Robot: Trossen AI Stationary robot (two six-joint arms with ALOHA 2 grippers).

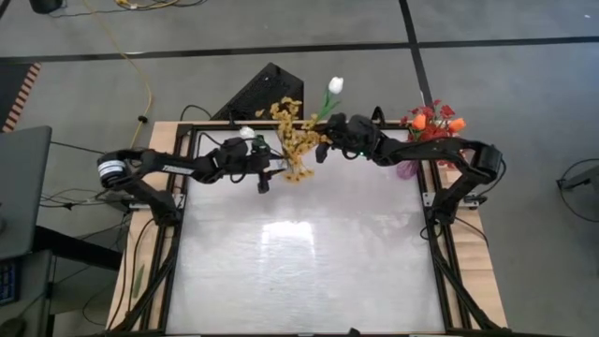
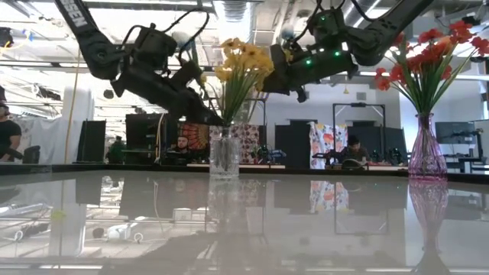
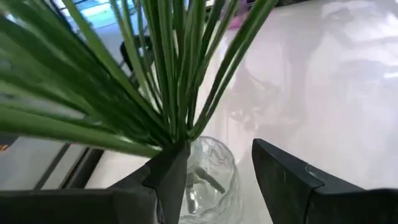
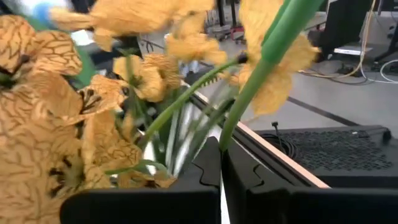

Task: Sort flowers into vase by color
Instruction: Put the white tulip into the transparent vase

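Two claws meet at the clear vase (image 2: pixel 224 156) of yellow flowers (image 2: pixel 243 59) standing at the tabletop's (image 1: pixel 309 262) far edge. Left claw (image 3: pixel 214 177) sits spread around the vase's neck (gripping nothing); right claw (image 4: pixel 221 163) is clamped on a white tulip's (image 1: pixel 335 85) green stem above it.

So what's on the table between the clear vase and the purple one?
Nothing: in the low view the glossy table is bare between the clear vase with yellow flowers and the purple vase.
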